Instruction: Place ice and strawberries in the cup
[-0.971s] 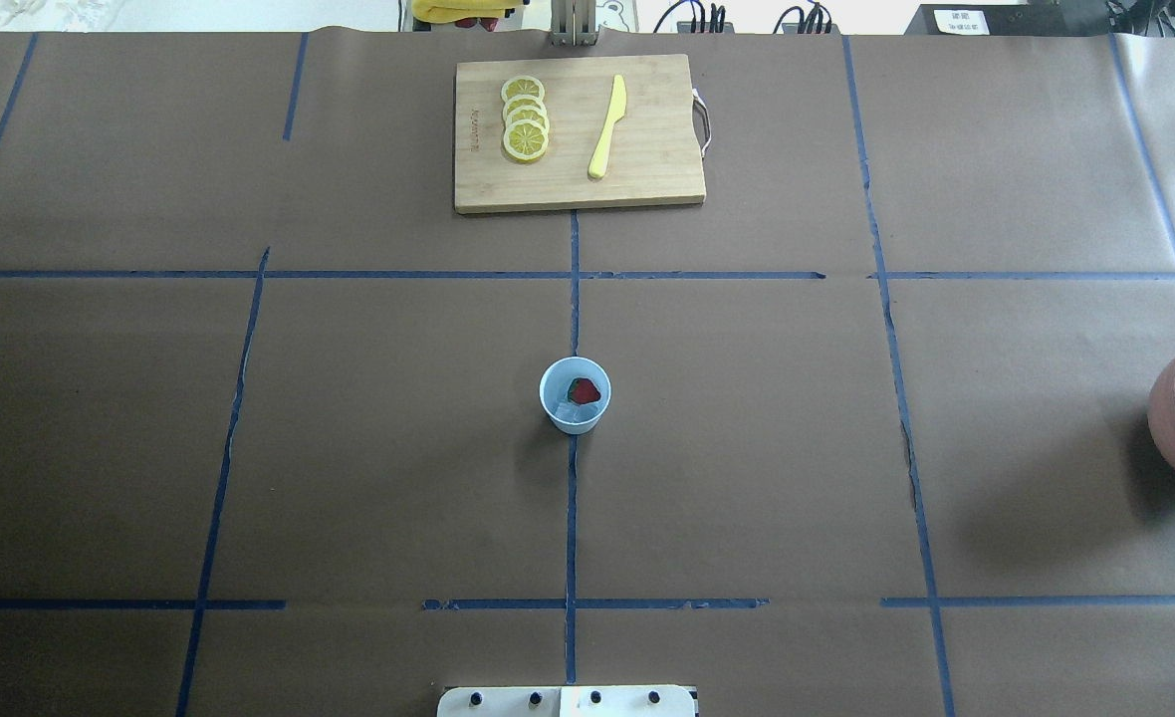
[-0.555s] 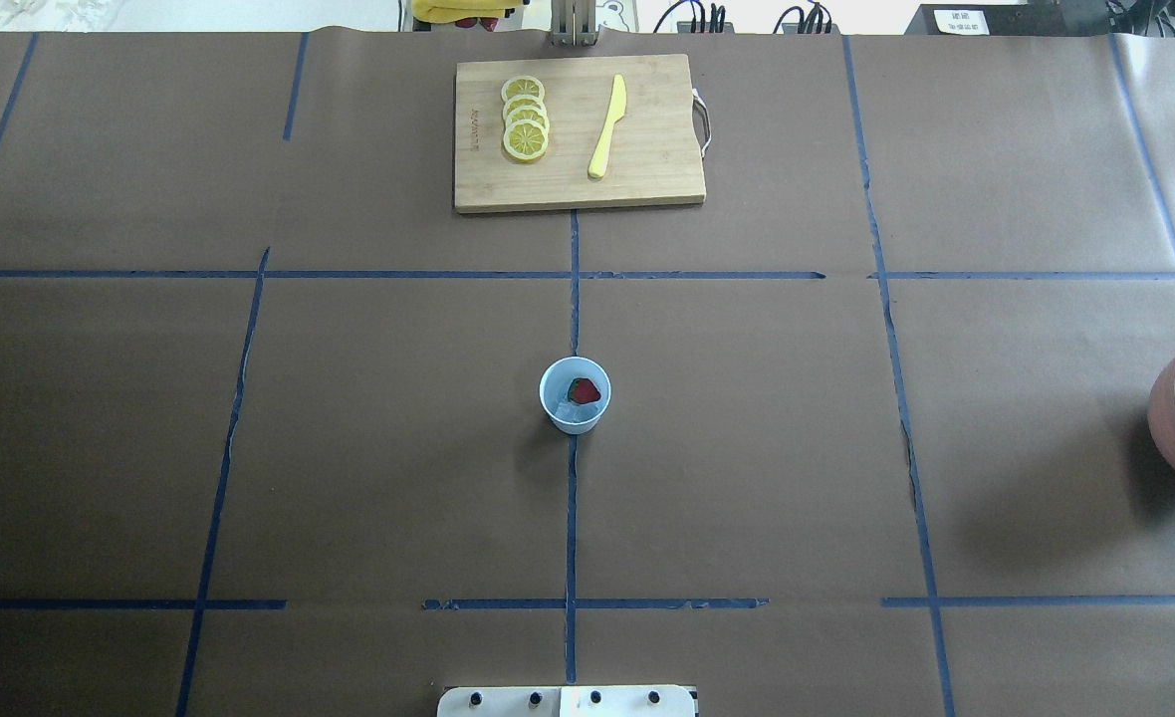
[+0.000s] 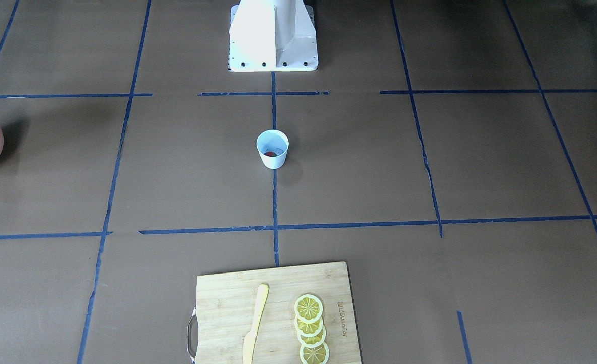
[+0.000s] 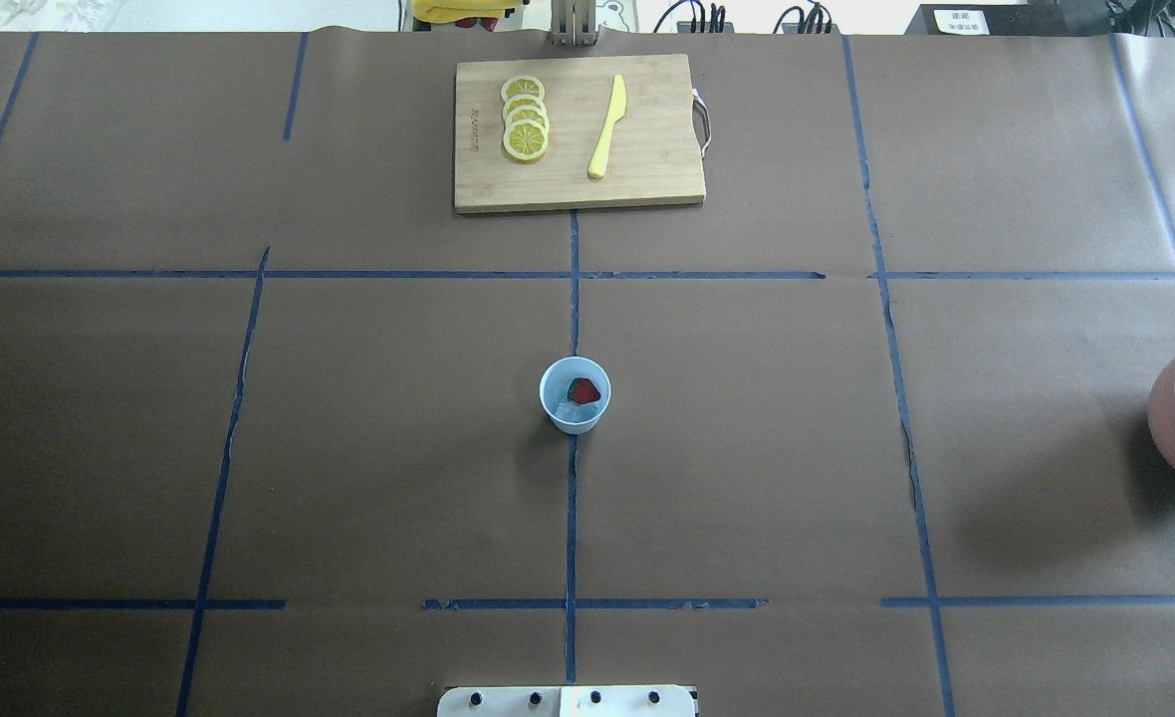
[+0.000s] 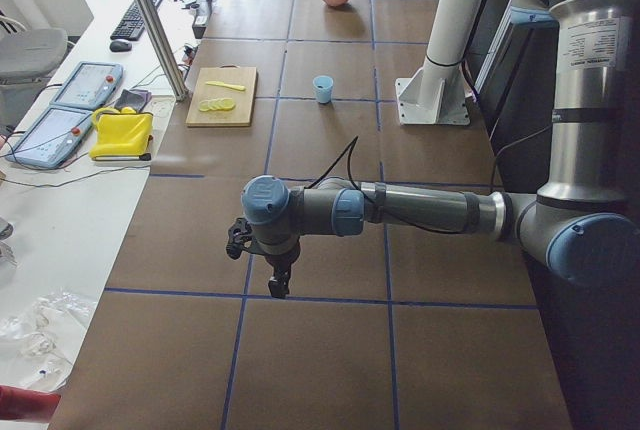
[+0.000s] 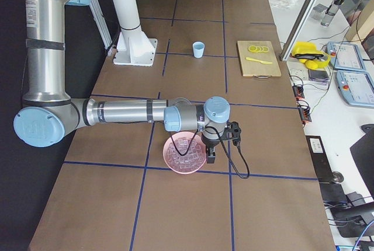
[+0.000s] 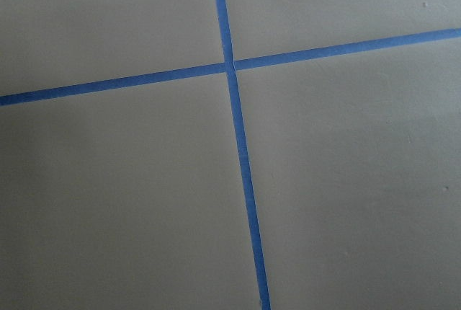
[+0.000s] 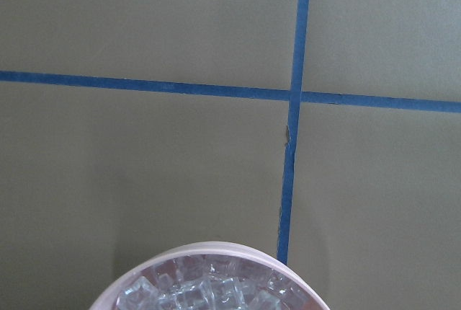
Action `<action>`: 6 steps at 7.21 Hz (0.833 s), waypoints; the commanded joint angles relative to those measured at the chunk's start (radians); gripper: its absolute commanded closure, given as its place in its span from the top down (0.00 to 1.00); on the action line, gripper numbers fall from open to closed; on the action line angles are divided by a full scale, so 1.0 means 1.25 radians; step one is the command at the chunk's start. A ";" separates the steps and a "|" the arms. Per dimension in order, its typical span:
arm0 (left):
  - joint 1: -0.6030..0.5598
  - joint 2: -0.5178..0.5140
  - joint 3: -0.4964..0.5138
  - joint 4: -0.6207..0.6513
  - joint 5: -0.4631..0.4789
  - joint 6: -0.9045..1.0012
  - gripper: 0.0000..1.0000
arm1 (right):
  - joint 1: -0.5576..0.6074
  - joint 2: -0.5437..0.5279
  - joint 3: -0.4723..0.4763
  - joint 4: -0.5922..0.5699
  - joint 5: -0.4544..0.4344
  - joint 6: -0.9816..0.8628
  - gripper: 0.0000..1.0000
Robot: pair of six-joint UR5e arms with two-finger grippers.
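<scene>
Overhead exterior: the cup stands upright mid-desk on the center tape line. The strawberry is inside it with ice beside it, so I'd guess the job's basically done.
Arms: both are out at the desk ends, well apart from the cup, which fits that.
Left claw: hangs over a bare tape crossing. Only the side view shows it, so I can't tell if it's released or clenched.
Right claw: sits near the rim of the pinkish bowl of spare cubes. Same deal, can't tell.
Hard to see: the bowl is cut off at the overhead's edge. How many cubes are in the cup is anyone's guess, and the front view barely shows the berry.
Extras: lemon slices and a knife lie on the board, probably just props.
</scene>
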 commanded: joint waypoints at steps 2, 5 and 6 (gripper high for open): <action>0.001 0.000 -0.024 0.008 -0.001 0.000 1.00 | 0.000 -0.002 -0.001 0.002 -0.001 0.002 1.00; 0.002 0.021 -0.055 0.011 -0.001 0.000 1.00 | 0.000 -0.003 0.004 0.003 -0.002 0.003 1.00; 0.003 0.021 -0.055 0.011 -0.001 0.000 1.00 | 0.000 -0.002 0.004 0.003 -0.002 0.003 1.00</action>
